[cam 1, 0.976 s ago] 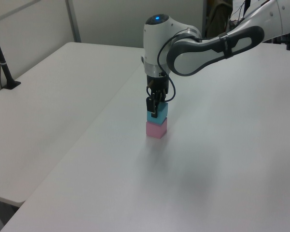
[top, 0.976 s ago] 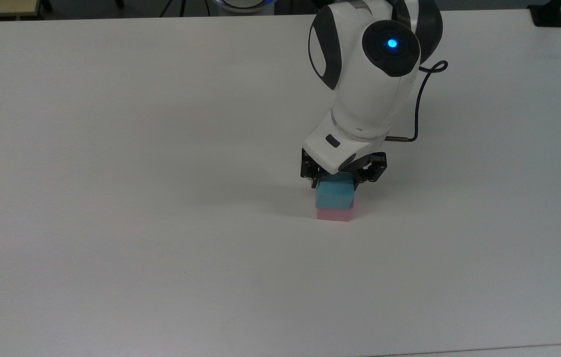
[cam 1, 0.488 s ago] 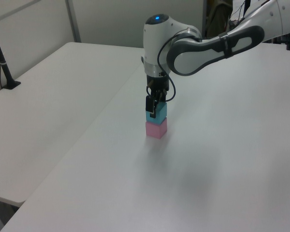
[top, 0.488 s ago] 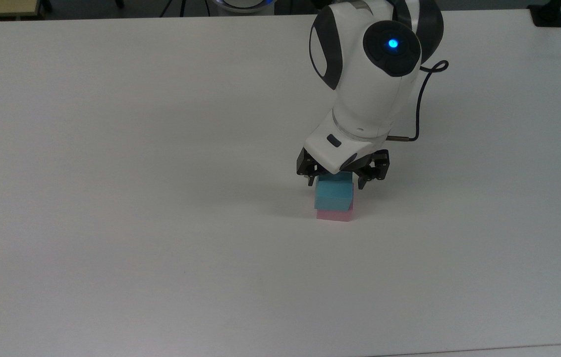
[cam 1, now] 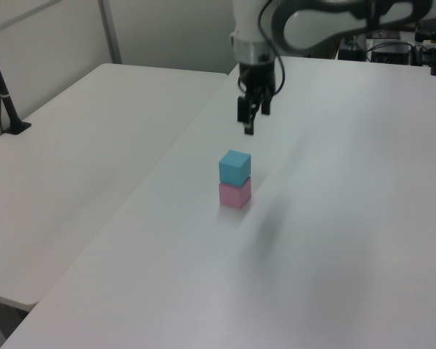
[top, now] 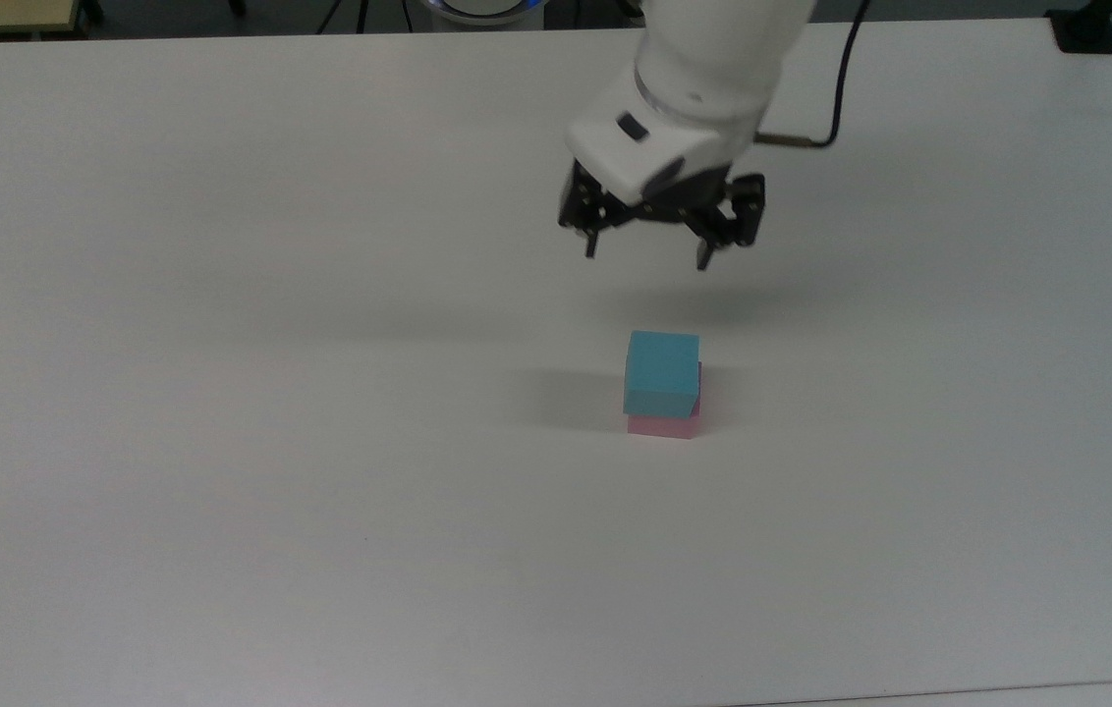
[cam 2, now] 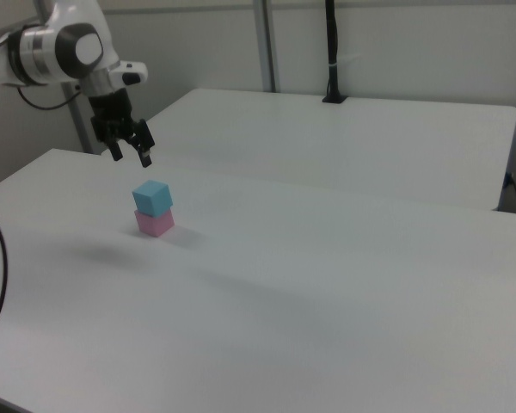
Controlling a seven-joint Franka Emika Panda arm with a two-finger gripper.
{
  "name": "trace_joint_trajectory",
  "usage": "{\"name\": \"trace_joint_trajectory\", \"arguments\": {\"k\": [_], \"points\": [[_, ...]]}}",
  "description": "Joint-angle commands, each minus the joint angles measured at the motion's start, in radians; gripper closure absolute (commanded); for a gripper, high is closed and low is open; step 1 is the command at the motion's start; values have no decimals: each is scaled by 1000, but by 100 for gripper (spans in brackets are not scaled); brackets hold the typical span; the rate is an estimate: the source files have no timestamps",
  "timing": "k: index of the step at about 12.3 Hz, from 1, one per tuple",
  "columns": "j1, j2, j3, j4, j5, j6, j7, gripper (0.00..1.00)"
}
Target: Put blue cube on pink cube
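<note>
The black two-finger gripper (top: 647, 250) has lifted off the stack since half a second ago; it now hangs empty, fingers spread, in the top view's upper centre. Small matte light-blue cube (top: 662, 373) sits squarely on small matte pale-pink cube (top: 662, 426), mid-frame on the white table (top: 222, 393). Judgement: placement done, stack stable.

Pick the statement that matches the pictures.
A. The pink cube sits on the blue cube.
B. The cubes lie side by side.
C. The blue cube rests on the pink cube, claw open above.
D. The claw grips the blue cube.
C: the blue cube sits on the pink cube, and the claw hangs open above, touching neither.
</note>
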Motion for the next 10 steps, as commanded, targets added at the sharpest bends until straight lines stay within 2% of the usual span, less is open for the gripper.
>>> {"name": "trace_joint_trajectory", "arguments": {"k": [1,3,5,7,10], "points": [[-116,-281,41,-272,-12,1,-29,0],[-242,-372,84,-317,-9,-45,-127,0],[-313,-412,84,-320,-6,-119,-256,0],[-339,-423,82,-353,-3,-111,-316,0],[-327,-422,76,-389,-7,-64,-306,0]]}}
